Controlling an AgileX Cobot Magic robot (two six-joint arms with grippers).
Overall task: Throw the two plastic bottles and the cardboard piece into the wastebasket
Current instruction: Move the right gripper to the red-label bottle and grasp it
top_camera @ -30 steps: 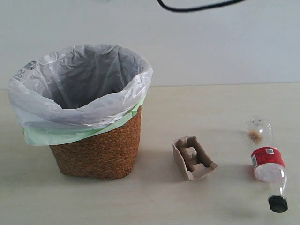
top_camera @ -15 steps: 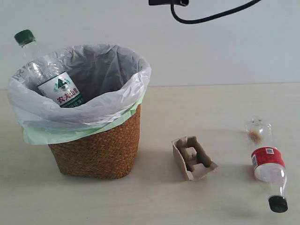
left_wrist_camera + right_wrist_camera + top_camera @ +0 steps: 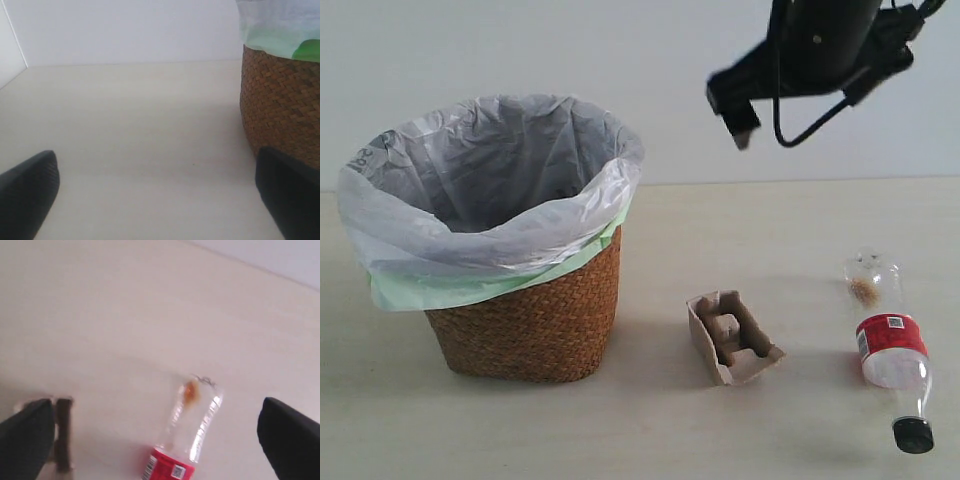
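The wastebasket (image 3: 530,320) stands at the left, its white bag folded over the rim; its wicker wall (image 3: 280,110) fills the side of the left wrist view. The green-capped bottle is out of sight. The cardboard piece (image 3: 732,337) lies on the table to the right of the basket. Farther right lies the red-labelled bottle (image 3: 888,345), black cap toward the front. My right arm (image 3: 810,45) hangs high above them. My right gripper (image 3: 157,407) is open over the bottle (image 3: 192,425), well above it. My left gripper (image 3: 155,160) is open and empty, low beside the basket.
A pale wooden table (image 3: 780,230) carries everything, with a plain white wall behind. A black cable (image 3: 810,125) loops down from the right arm. A blurred edge of the cardboard piece (image 3: 62,435) shows near one right finger.
The green-capped bottle, leaning in the basket half a second ago, has dropped out of sight inside it. The right arm has come down into the upper right of the exterior view.
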